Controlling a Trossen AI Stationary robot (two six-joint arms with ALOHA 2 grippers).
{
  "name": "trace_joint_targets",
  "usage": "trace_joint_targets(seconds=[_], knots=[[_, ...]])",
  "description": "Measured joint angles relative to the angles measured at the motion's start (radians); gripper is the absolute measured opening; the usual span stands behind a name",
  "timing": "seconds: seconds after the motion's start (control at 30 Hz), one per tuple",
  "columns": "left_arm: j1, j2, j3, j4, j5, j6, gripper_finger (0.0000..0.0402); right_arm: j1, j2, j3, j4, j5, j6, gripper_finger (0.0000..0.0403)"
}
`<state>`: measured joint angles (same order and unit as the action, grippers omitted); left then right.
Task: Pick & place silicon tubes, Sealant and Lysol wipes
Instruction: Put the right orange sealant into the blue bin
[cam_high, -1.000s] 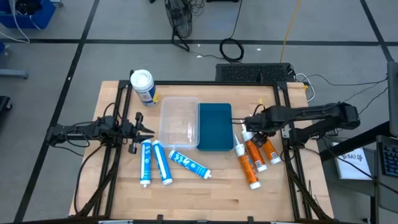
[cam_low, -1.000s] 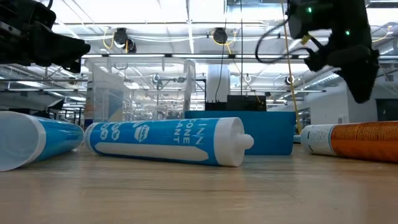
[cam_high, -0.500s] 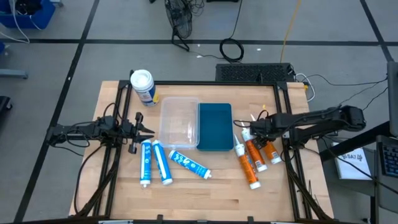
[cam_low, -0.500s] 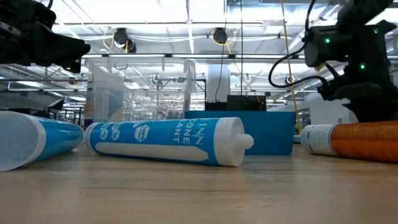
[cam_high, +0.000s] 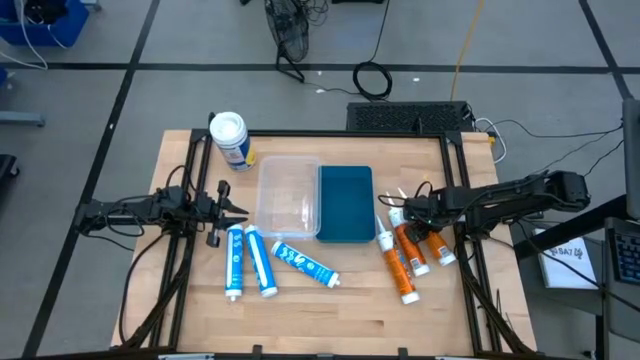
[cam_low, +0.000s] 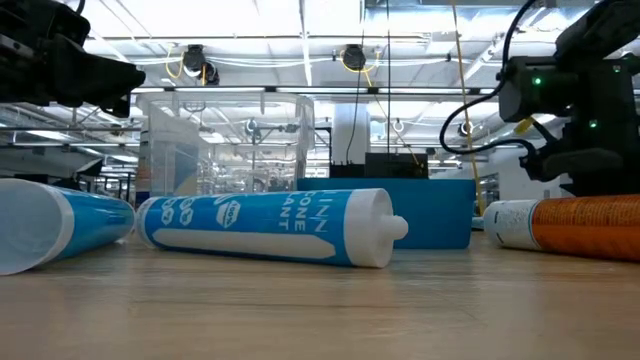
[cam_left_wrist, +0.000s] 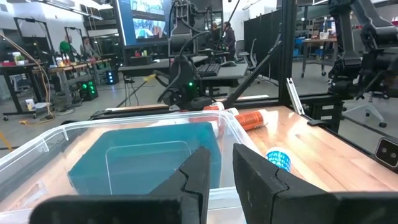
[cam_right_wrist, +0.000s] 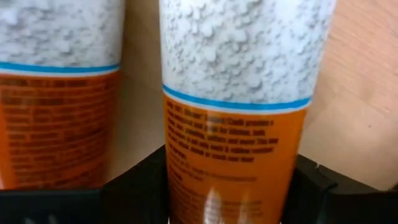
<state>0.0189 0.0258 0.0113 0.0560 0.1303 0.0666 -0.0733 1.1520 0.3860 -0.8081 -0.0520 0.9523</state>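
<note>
Three orange-and-white sealant tubes (cam_high: 408, 262) lie on their sides on the table's right part. My right gripper (cam_high: 410, 212) is low over them, closed on one orange tube (cam_right_wrist: 233, 124). Three blue-and-white silicone tubes (cam_high: 262, 262) lie on their sides at the left near side. The Lysol wipes canister (cam_high: 229, 138) stands upright at the far left. My left gripper (cam_high: 243, 208) hovers left of the clear bin (cam_high: 288, 195), its fingers close together and empty. My right gripper has a finger (cam_right_wrist: 140, 180) on each side of the orange tube's body (cam_right_wrist: 230, 155), coming from above and lying across the tube. The tube lies on the table. The fingers grip it.
A clear plastic bin and a blue bin (cam_high: 345, 203) stand side by side at the table's middle. In the low view a blue tube (cam_low: 270, 226) lies in front of them and an orange tube (cam_low: 570, 222) lies at the right. Black frame rails run along the table's sides.
My right gripper has gone down and a little toward the near edge, onto the orange tubes, and now grips one of them. The tubes have stayed where they lay.
</note>
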Motion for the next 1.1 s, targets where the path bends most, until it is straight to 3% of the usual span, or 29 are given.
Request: trace_joint_targets(seconds=[0.2,0.53,0.67,0.87,1.1], knots=[[0.000,0.000,0.000,0.000,0.000,0.000,0.0076,0.023,-0.003,0.021,0.010,0.020,-0.049,0.0200],[0.000,0.000,0.000,0.000,0.000,0.000,0.0076,0.057,-0.142,0.211,0.008,0.235,-0.104,0.0200],[0.000,0.000,0.000,0.000,0.000,0.000,0.0076,0.060,-0.196,0.257,0.014,0.246,-0.117,0.0200],[0.000,0.000,0.000,0.000,0.000,0.000,0.0076,0.073,-0.248,0.270,0.270,0.243,-0.149,0.0200],[0.000,0.000,0.000,0.000,0.000,0.000,0.0076,0.097,-0.217,0.270,0.648,0.234,-0.193,0.0200]])
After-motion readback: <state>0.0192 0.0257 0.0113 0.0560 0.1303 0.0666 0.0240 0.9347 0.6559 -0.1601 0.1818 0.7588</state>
